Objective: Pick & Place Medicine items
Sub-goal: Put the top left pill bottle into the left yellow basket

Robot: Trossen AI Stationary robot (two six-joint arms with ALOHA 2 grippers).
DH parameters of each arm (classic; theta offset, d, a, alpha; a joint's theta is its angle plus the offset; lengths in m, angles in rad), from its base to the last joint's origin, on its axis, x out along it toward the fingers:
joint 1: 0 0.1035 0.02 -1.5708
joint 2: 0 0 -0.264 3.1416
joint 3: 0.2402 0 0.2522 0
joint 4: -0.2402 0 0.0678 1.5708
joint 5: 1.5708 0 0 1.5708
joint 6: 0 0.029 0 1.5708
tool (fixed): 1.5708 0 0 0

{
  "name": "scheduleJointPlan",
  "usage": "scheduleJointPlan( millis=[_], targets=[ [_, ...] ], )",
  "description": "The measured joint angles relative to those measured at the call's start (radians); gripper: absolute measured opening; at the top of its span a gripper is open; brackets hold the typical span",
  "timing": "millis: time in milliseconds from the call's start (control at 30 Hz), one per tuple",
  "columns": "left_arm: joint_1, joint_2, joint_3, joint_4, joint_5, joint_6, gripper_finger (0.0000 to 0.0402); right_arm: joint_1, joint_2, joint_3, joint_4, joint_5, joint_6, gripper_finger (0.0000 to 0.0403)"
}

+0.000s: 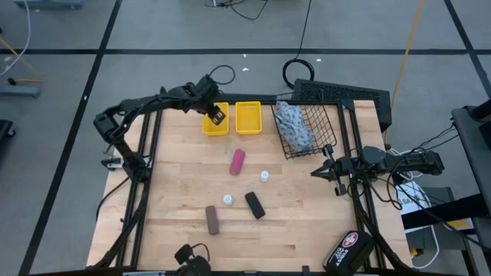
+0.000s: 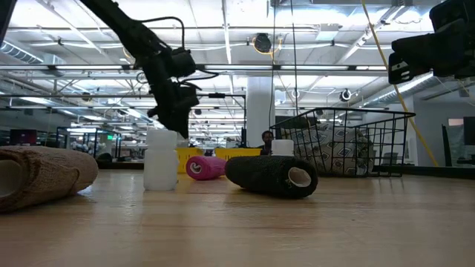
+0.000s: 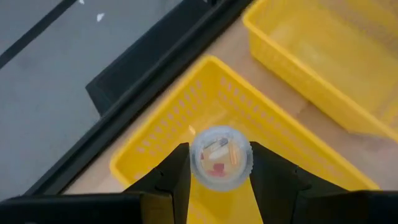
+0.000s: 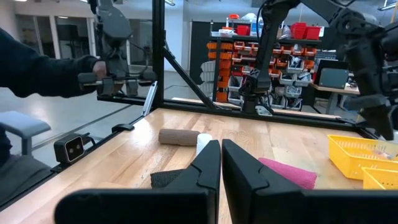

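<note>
My left tool (image 3: 221, 180), closed on a small white bottle (image 3: 221, 157), hangs over the left yellow bin (image 3: 168, 149), so I should lower it inside the walls and open gently, while my right tool (image 1: 328, 170), fingers together, waits near the wire basket (image 1: 318, 126).

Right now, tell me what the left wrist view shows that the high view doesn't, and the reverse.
Only the left wrist view shows the small white bottle gripped in the left hand. Only the high view shows the wire basket holding the patterned pouch, the magenta tube and the right hand. Both show the two yellow bins.
</note>
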Motion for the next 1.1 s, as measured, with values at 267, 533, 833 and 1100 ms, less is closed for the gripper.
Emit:
scheduleJointPlan(
  millis=[267,533,833,1100],
  targets=[
    [0.063,-0.04,-0.123,0.085,0.002,-0.005,0.0137,0.0,0.0,0.0,0.0,0.0,0.0,0.0008],
    [0.094,-0.055,-0.184,0.18,0.003,-0.004,0.0138,0.0,0.0,0.0,0.0,0.0,0.0,0.0008],
    [0.094,-0.055,-0.199,0.226,0.033,0.056,0.0141,0.0,0.0,0.0,0.0,0.0,0.0,0.0008],
    [0.109,-0.055,-0.199,0.227,0.032,0.138,0.014,0.0,0.0,0.0,0.0,0.0,0.0,0.0008]
  ],
)
